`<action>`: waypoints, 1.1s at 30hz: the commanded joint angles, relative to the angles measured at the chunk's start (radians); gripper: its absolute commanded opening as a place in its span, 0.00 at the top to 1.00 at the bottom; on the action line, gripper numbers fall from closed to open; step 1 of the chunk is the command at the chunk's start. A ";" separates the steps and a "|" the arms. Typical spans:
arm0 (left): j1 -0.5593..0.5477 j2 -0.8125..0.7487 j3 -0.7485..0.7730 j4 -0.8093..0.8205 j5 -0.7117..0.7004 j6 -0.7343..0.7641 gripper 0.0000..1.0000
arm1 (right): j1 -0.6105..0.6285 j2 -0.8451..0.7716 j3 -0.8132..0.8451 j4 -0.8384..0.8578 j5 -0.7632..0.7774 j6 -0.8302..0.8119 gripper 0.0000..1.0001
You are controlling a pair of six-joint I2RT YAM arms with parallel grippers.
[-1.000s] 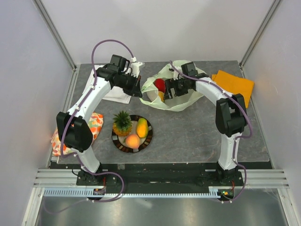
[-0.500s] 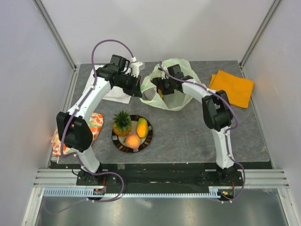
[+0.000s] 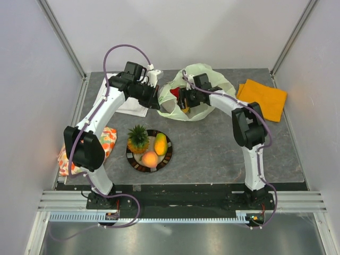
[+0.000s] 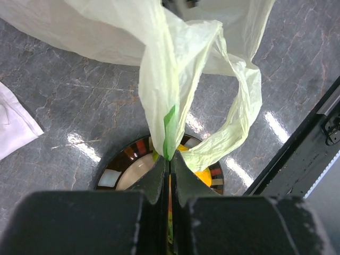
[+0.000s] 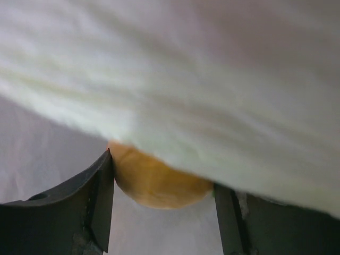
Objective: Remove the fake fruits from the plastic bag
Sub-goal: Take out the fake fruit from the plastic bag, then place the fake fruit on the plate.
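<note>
1 orange fruit (image 5: 154,188) in R pincer (image 5: 162,178); L pincer (image 4: 169,160) pinches bag (image 4: 159,79).

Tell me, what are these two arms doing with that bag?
The left gripper pinches the pale-green plastic bag, holding it up. The right gripper is inside the bag, jaws either side of an orange-yellow fruit; whether it grips isn't clear. A pineapple, mango and peach sit on the plate.

Grey marbled tabletop (image 3: 212,154), glossy, light glinting off it. Plain white walls (image 3: 175,32) around. Aluminium posts (image 3: 62,38) in back corners.
</note>
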 commanded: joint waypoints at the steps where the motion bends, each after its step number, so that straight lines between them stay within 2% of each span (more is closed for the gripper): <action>1: -0.004 0.008 0.048 0.031 -0.024 0.031 0.98 | -0.052 -0.270 -0.150 -0.022 -0.027 -0.118 1.00; 4: -0.002 0.029 0.075 0.042 -0.022 0.029 0.98 | -0.067 -0.449 -0.276 -0.048 -0.044 -0.209 1.00; 9: -0.004 0.083 0.166 0.057 0.006 0.008 0.98 | -0.072 -0.663 -0.371 -0.122 -0.067 -0.307 1.00; 12: -0.005 0.145 0.265 0.083 0.022 -0.017 0.98 | -0.072 -0.775 -0.368 -0.136 -0.135 -0.350 1.00; 16: -0.005 0.289 0.497 0.097 0.006 -0.024 0.99 | -0.023 -0.869 -0.356 -0.171 -0.275 -0.457 0.99; 18: -0.005 0.310 0.542 0.105 -0.010 -0.026 0.81 | 0.037 -0.861 -0.350 -0.209 -0.309 -0.503 0.99; 19: -0.004 0.305 0.557 0.106 -0.025 -0.027 0.67 | 0.052 -0.851 -0.350 -0.240 -0.330 -0.529 0.98; 20: -0.002 0.295 0.554 0.108 -0.033 -0.038 0.39 | 0.066 -0.835 -0.347 -0.255 -0.347 -0.534 0.98; 21: 0.000 0.278 0.546 0.106 -0.039 -0.044 0.31 | 0.095 -0.802 -0.347 -0.260 -0.370 -0.531 0.97; 23: 0.013 0.200 0.491 0.108 -0.040 -0.070 0.20 | 0.121 -0.757 -0.345 -0.258 -0.381 -0.522 0.96; 28: 0.096 -0.004 0.321 0.106 0.012 -0.106 0.16 | 0.183 -0.553 -0.275 -0.183 -0.349 -0.427 0.96; 33: 0.259 -0.179 0.202 0.103 0.081 -0.135 0.16 | 0.226 -0.348 -0.112 -0.172 -0.344 -0.410 0.95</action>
